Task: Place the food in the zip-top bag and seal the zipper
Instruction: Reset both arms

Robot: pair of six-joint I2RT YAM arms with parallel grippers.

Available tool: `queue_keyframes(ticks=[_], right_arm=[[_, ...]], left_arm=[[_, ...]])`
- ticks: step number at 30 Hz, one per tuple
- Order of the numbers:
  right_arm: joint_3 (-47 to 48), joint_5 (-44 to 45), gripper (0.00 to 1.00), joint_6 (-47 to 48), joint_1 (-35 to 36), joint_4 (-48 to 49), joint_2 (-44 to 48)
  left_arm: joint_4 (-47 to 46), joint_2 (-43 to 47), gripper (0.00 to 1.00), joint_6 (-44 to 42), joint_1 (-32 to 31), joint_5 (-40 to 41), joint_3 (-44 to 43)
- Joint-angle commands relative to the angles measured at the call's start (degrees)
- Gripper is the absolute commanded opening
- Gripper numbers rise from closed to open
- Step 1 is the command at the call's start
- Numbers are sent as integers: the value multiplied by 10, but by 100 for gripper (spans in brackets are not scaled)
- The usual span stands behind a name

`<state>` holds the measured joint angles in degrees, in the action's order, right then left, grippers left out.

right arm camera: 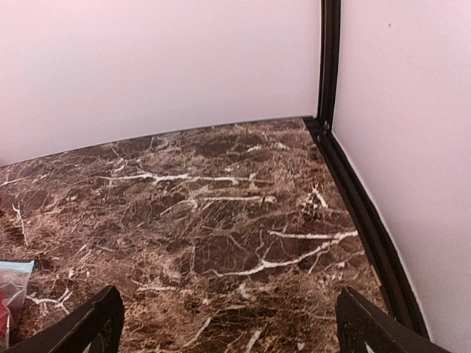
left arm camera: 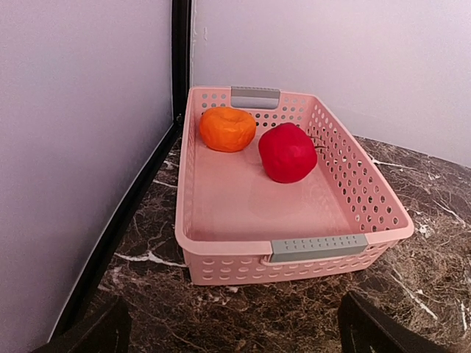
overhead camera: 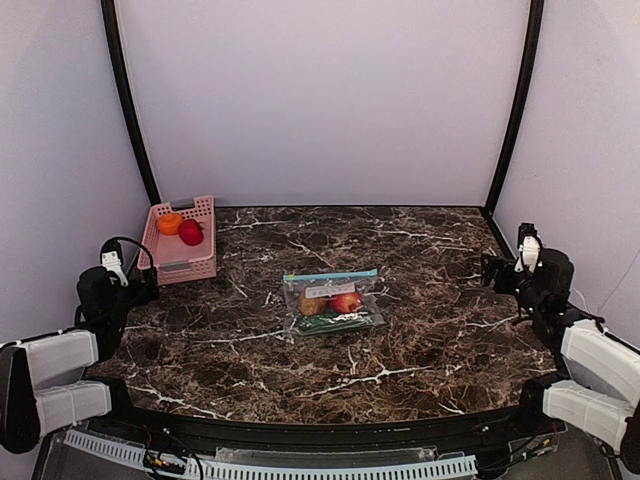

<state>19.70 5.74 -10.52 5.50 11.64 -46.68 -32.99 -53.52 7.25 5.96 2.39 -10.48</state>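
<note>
The clear zip-top bag [overhead camera: 331,302] lies flat at the table's middle, its teal-blue zipper [overhead camera: 330,274] along the far edge. Inside it lie a brownish-orange food piece [overhead camera: 311,305] and a red-and-yellow one [overhead camera: 347,300]. I cannot tell whether the zipper is closed. My left gripper [overhead camera: 140,277] is open and empty at the left, just in front of the pink basket; its fingertips [left arm camera: 375,331] show low in the left wrist view. My right gripper [overhead camera: 490,272] is open and empty at the right, well clear of the bag. The bag's corner [right arm camera: 10,283] shows at the right wrist view's left edge.
The pink slotted basket [overhead camera: 175,262] stands at the back left and holds an orange fruit [overhead camera: 169,223] and a red one [overhead camera: 191,232]; these also show in the left wrist view, orange [left arm camera: 228,129] and red [left arm camera: 287,152]. Purple walls with black corner posts [overhead camera: 128,100] enclose the table.
</note>
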Motion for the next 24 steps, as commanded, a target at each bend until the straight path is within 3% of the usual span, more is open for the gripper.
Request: queue_keyframes(ticks=[1, 5, 24], right_arm=[[-81, 17, 99, 70, -4, 166, 26], [-144, 10, 99, 85, -3, 241, 48], [-143, 7, 99, 76, -3, 222, 62]], left_arm=[[-98, -12, 99, -23, 2, 7, 34], [-108, -31, 99, -13, 2, 15, 34], [-115, -51, 99, 8, 2, 12, 36]])
